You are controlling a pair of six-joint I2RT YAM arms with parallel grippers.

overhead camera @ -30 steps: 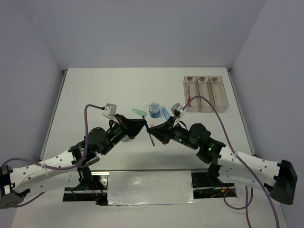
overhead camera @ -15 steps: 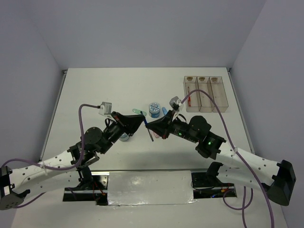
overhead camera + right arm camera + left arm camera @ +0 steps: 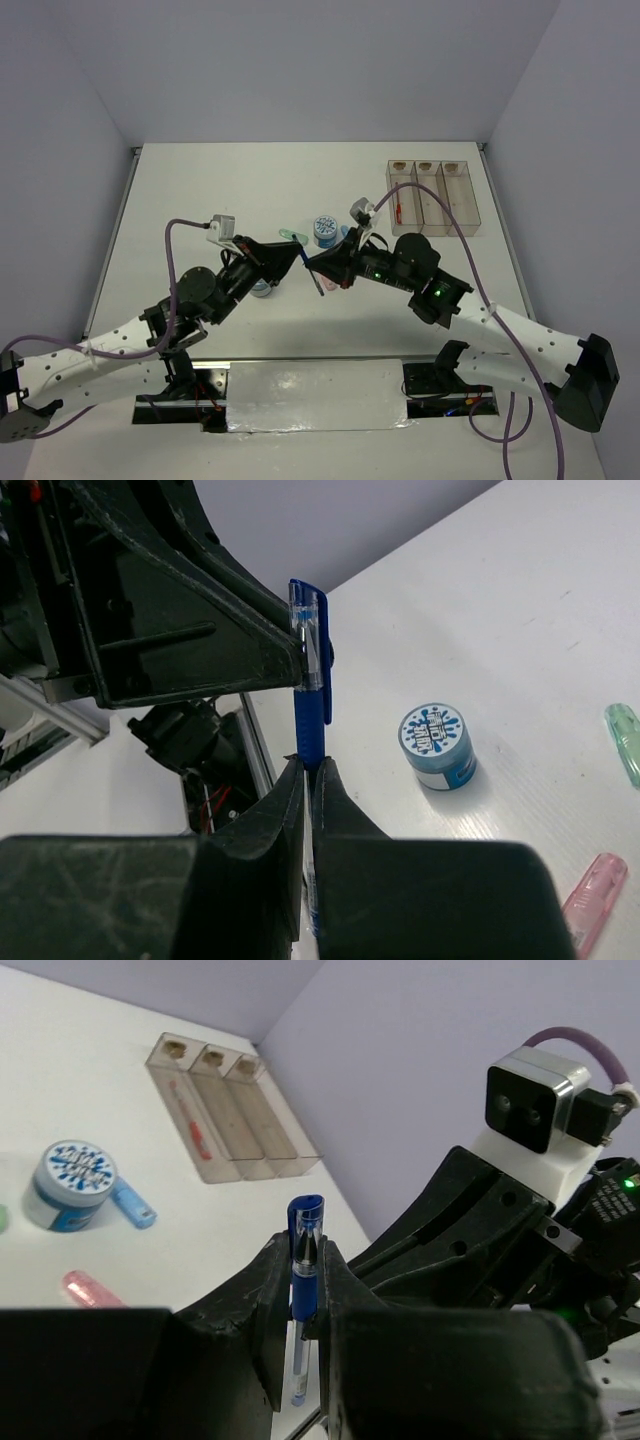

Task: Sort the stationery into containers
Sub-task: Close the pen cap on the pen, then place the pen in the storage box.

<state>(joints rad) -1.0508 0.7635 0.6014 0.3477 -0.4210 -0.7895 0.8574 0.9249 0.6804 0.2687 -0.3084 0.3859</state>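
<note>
**A:** Two end effectors on one dark blue pen (image 3: 305, 1222). The left end effector (image 3: 303, 1285) is clamped just under the cap clip, and the right end effector (image 3: 306, 780) is clamped lower on the barrel. The pen sits between the arms near the front middle of the surface (image 3: 200, 200), well apart from the tray (image 3: 415, 200).

**B:** Looks like a handover. Left should let go only once right's grip is firm (thin barrel, could pivot).

**A:** Agreed. Open left wide, then back it straight off — don't snag the clip.

**B:** Then right carries it to the tray. My guess is the compartment holding the red pen (image 3: 399, 208). Line the pen up with the slot's long side before lowering — it's narrow.

**A:** Pass above the jar and blue marker on the way.
</note>
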